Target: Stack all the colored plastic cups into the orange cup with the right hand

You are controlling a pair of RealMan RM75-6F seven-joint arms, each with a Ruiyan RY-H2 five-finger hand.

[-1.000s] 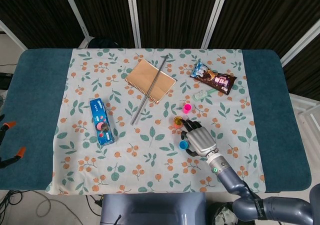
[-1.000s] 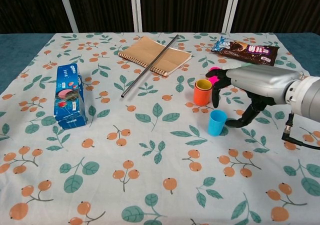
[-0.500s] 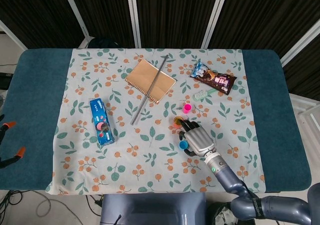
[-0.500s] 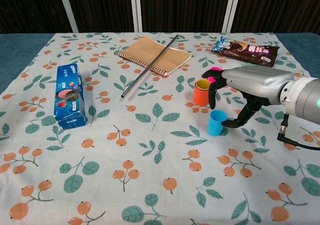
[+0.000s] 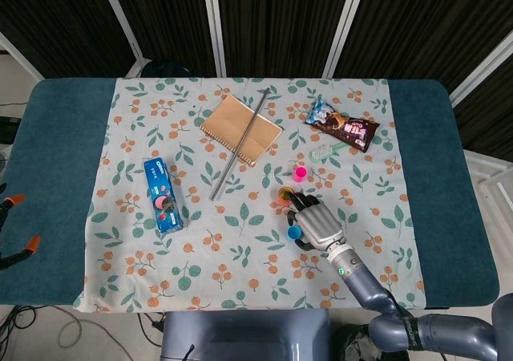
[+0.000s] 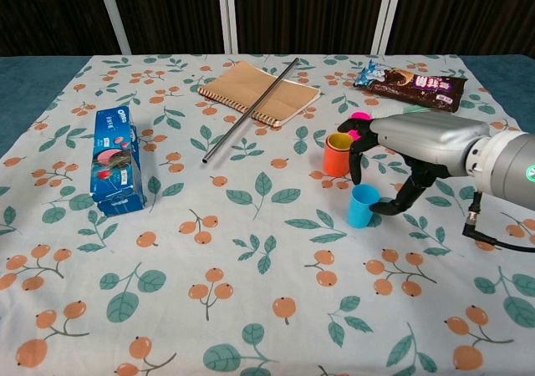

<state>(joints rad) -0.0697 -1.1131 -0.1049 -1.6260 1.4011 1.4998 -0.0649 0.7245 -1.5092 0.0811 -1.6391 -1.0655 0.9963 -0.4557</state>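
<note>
My right hand has edged closer, fingers now curling around the blue cup without clamping; orange cup waits just beyond.

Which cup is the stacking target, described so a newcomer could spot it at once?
Start at the brown notebook with the metal rod across it, then move toward the right hand. Just off its fingertips stands the orange cup, with a yellow cup nested inside; the blue cup and pink cup nearby hold nothing.
</note>
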